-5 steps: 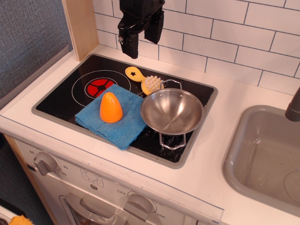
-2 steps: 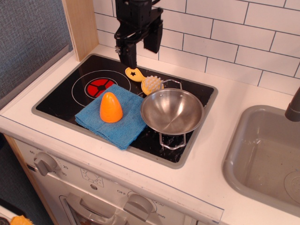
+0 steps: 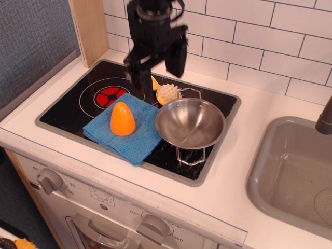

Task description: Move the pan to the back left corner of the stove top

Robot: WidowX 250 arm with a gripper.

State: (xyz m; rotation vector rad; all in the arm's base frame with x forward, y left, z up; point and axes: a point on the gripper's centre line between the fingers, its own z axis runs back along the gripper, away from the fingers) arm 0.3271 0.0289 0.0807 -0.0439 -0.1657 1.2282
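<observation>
The shiny steel pan (image 3: 190,123) sits on the right half of the black stove top (image 3: 72,109), its wire loop handles pointing to the back and the front. My black gripper (image 3: 156,69) hangs open and empty above the stove's back middle, up and to the left of the pan, not touching it. Its left finger (image 3: 138,79) reaches down near the blue cloth's back edge. The back left corner of the stove holds a red burner centre (image 3: 110,95) with white rings.
A blue cloth (image 3: 127,136) with an orange cone (image 3: 123,119) on it lies left of the pan. A yellow brush (image 3: 167,94) lies behind the pan, partly hidden by my gripper. A wooden post (image 3: 91,28) stands at the back left. A grey sink (image 3: 295,171) is at the right.
My gripper has come forward over the stove's back middle, nearer the pan, and now hides most of the yellow utensil. The pan has not moved.
</observation>
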